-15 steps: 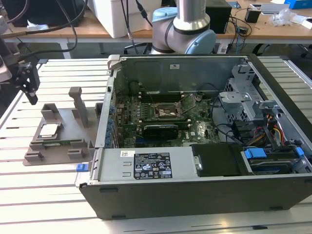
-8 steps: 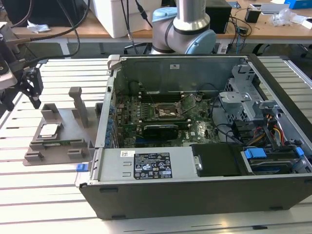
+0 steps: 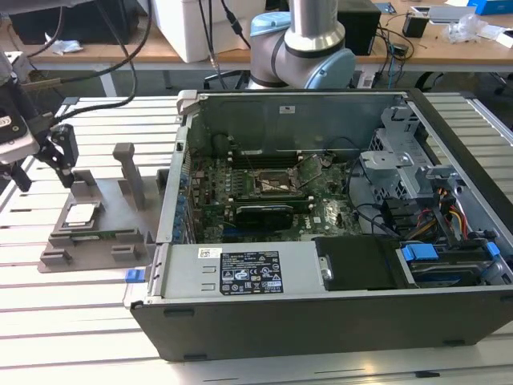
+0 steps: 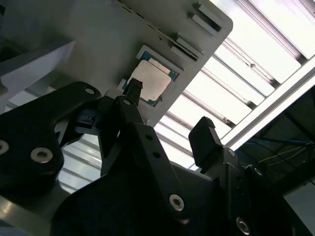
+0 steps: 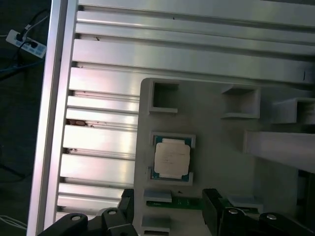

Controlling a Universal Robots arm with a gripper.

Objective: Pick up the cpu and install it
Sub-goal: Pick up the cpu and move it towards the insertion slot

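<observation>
Hand (image 5: 169, 196): jaws set wide, nothing between them. Not touching the cpu. In both wrist views the two dark fingers (image 4: 132, 94) stand apart with the holder showing through the gap.

Cpu (image 5: 172, 157): lies flat in a shallow square recess of the grey holder (image 5: 216, 147), metal lid up, a thin green edge showing round it. The holder sits on the slatted desk (image 5: 103, 137), just beside the open computer case (image 3: 321, 321), on the exterior view's left. In the exterior view the hand hangs over the holder's far end, above the chip and a little off to one side.

Handling, as a judgement:
- Light and stiff; it will not flex in your grip.
- The lid is smooth metal, so expect it to be slippery. A squeeze on the flat face gains you nothing.
- Fragile where it counts: the underside and the thin green board edge. The recess walls sit close on the corners.
- Take hold across two opposite green edges, at mid-side where the recess leaves them open, with the fingers square to those edges.

Orientation: near enough square, so there is no long axis worth steering by. Its sides run parallel to the holder's sides. Lid faces straight up. Corner marks are too small to make out, so you cannot tell from here which corner keys to the socket on the motherboard (image 3: 272, 192).
</observation>
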